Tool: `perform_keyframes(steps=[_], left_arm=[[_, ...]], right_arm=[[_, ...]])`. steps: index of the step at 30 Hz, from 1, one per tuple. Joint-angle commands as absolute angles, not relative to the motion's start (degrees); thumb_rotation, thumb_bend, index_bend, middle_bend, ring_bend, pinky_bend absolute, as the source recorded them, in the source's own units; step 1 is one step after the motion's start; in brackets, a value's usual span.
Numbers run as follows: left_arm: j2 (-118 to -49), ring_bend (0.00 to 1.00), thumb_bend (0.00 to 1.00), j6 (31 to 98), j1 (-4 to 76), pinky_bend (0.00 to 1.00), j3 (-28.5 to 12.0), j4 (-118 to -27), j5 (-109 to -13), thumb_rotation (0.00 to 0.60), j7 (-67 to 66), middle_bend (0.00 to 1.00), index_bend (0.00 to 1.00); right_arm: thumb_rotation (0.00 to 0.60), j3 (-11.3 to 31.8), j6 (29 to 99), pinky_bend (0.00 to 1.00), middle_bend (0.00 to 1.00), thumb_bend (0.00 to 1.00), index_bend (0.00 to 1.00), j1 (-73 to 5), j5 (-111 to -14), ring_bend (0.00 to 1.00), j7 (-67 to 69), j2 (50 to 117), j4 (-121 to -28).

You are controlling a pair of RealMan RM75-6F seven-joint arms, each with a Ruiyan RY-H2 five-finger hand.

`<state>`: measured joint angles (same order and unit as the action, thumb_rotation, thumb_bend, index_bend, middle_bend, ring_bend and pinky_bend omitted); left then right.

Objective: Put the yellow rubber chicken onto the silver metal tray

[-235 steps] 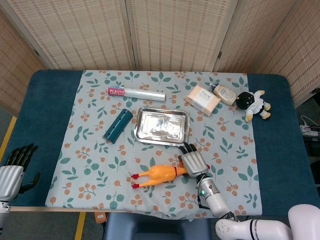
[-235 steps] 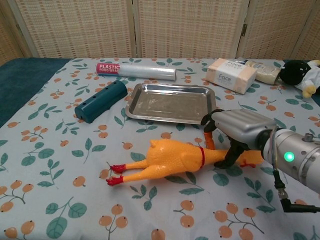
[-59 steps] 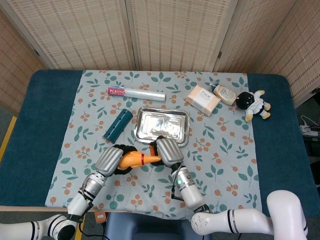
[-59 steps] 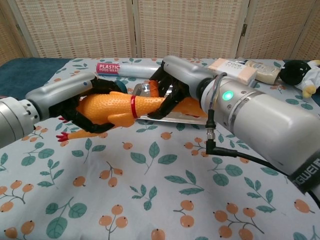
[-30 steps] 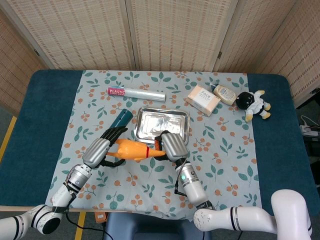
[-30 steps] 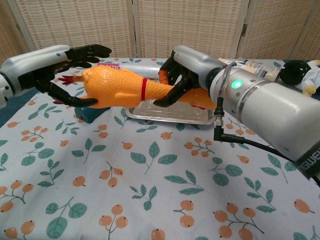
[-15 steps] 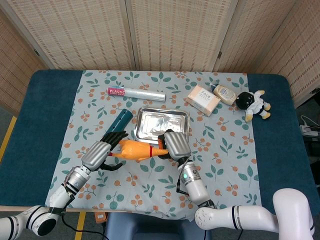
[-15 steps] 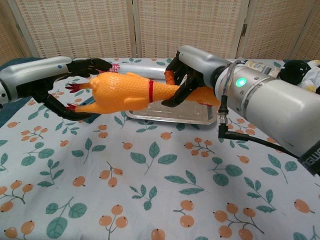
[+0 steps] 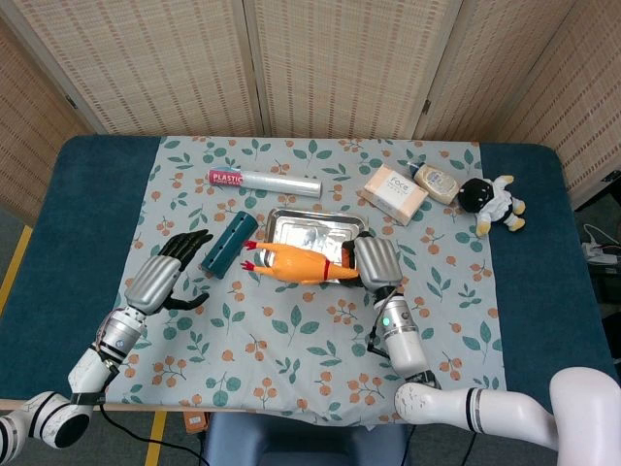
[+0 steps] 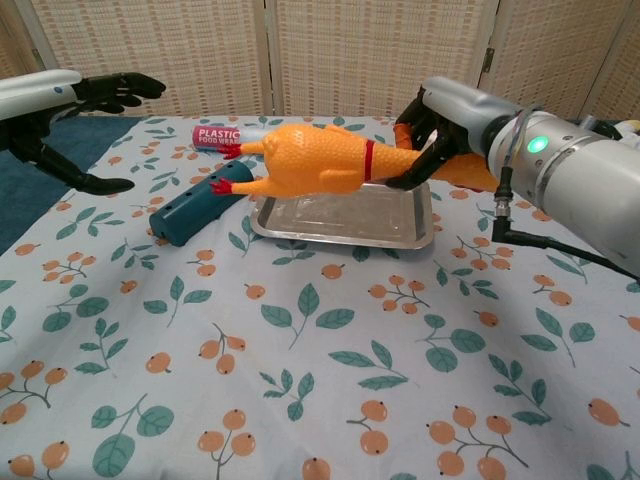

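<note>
The left hand (image 9: 163, 276) hangs spread and empty at nine o'clock, well apart from the yellow rubber chicken (image 10: 318, 158), whose pebbled, soft-looking body runs left to right, red feet leftward, above the silver metal tray (image 10: 345, 219). At three o'clock the right hand (image 10: 436, 128) grips its neck end; the shallow, glossy tray lies directly beneath on the leaf-print cloth (image 10: 300, 380) over the bench

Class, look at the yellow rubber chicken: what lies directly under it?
Under the yellow rubber chicken, held up by the right robot hand, lies the silver metal tray, which looks bare. The chicken hides the tray's far rim.
</note>
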<state>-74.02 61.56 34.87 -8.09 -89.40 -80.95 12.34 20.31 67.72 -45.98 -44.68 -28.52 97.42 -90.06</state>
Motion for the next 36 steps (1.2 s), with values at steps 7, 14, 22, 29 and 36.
perform_keyframes(steps=[7,14,22,29,36], left_arm=[[-74.4,0.00,0.27,62.0,34.0,0.00,-6.2,-86.3,-83.1,0.600,14.1,0.00,0.00],[-75.6,0.00,0.27,61.5,34.4,0.00,-6.2,-83.9,-83.0,0.600,14.3,0.00,0.00],[-76.6,0.00,0.27,60.2,35.1,0.00,-6.2,-82.5,-82.7,0.600,14.9,0.00,0.00],[-77.1,0.00,0.27,60.2,35.2,0.00,-6.2,-82.1,-82.7,0.600,14.8,0.00,0.00],[-77.1,0.00,0.27,60.2,35.3,0.00,-6.2,-82.6,-82.6,0.600,15.0,0.00,0.00]], right_arm=[[0.600,23.3,61.5,1.00,0.69,0.33,0.93,-49.2,-46.0,0.92,-20.0,103.8,-68.8],[0.600,23.1,57.7,1.00,0.69,0.33,0.93,-51.5,-49.0,0.91,-13.6,110.8,-55.2],[0.600,23.4,53.5,1.00,0.69,0.33,0.84,-53.6,-51.1,0.79,-9.7,116.5,-43.4],[0.600,23.5,50.2,0.94,0.54,0.33,0.62,-53.7,-52.8,0.58,-6.6,117.6,-39.1],[0.600,22.9,48.2,0.77,0.33,0.32,0.31,-52.6,-54.6,0.36,-4.6,116.4,-39.0]])
